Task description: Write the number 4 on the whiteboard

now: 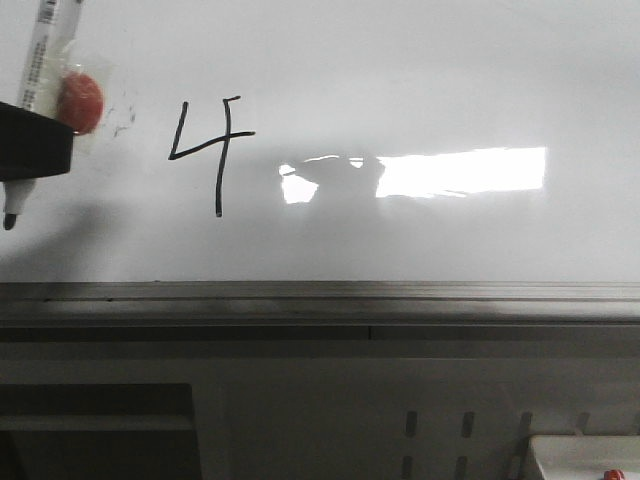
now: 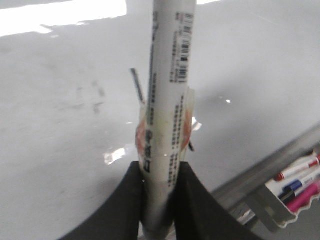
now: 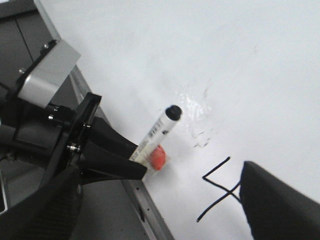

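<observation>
The whiteboard (image 1: 420, 80) fills the front view, with a bright light reflection and a grey edge rail (image 1: 320, 300) along its near side. The number 4 (image 1: 210, 150) is drawn on it in thin black lines. It also shows in the right wrist view (image 3: 220, 185). My left gripper (image 1: 30, 140) is at the far left, apart from the 4. It is shut on a white marker (image 2: 167, 100) with an orange-red piece taped to it (image 1: 80, 100). The marker's black tip (image 1: 10, 220) points down near the board. My right gripper (image 3: 160, 215) is open and empty, its fingers (image 3: 280, 200) wide apart over the board's edge.
A white tray (image 2: 280, 205) holding red, blue and pink markers sits on the near side of the rail, and its corner shows in the front view (image 1: 585, 455). Faint grey smudges (image 1: 122, 125) mark the board left of the 4. The left arm's body (image 3: 45, 115) is over the rail.
</observation>
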`<state>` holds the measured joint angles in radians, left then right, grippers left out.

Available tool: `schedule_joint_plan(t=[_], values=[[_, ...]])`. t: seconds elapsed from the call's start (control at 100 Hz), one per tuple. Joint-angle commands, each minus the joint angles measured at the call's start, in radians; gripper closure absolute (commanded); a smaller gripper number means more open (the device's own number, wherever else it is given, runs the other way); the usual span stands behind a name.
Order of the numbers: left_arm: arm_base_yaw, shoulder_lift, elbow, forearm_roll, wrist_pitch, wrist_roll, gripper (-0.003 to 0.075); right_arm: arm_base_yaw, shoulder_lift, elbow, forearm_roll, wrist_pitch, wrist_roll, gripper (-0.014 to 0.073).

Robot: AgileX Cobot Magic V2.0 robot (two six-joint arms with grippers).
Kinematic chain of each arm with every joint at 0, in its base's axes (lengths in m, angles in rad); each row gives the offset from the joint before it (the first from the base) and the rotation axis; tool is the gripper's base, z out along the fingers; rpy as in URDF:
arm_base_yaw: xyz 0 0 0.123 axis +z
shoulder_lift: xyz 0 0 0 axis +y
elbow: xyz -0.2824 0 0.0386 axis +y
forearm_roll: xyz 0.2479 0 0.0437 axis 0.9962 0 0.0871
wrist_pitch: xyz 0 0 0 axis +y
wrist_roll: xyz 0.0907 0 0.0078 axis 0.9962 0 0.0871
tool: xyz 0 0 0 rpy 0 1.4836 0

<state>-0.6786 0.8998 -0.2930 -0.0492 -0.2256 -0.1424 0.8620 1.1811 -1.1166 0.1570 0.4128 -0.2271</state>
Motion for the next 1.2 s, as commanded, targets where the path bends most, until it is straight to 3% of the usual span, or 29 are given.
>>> schedule_joint_plan(t=[0.0,0.15,0.38,0.93,1.0,1.19], values=[[0.041,0.001,-0.032,-0.138,-0.054,-0.009,0.0741,-0.022,-0.056,-0.036,-0.009,-0.075,-0.010,0.0056],[0.095,0.003,-0.032,-0.203,-0.012,-0.009,0.0741,-0.026,-0.072,-0.036,-0.009,-0.064,-0.010,0.0072],[0.097,0.010,-0.032,-0.262,-0.008,-0.009,0.0741,-0.026,-0.070,-0.036,-0.009,-0.055,-0.010,0.0072],[0.097,0.201,-0.138,-0.199,-0.006,-0.011,0.0733,-0.026,-0.070,-0.036,-0.009,-0.043,-0.010,0.0072],[0.097,0.201,-0.138,-0.200,-0.006,-0.011,0.0677,-0.026,-0.070,-0.036,-0.009,-0.043,-0.010,0.0072],[0.097,0.192,-0.138,-0.200,-0.059,-0.011,0.0377,-0.026,-0.070,-0.036,-0.009,-0.041,-0.010,0.0072]])
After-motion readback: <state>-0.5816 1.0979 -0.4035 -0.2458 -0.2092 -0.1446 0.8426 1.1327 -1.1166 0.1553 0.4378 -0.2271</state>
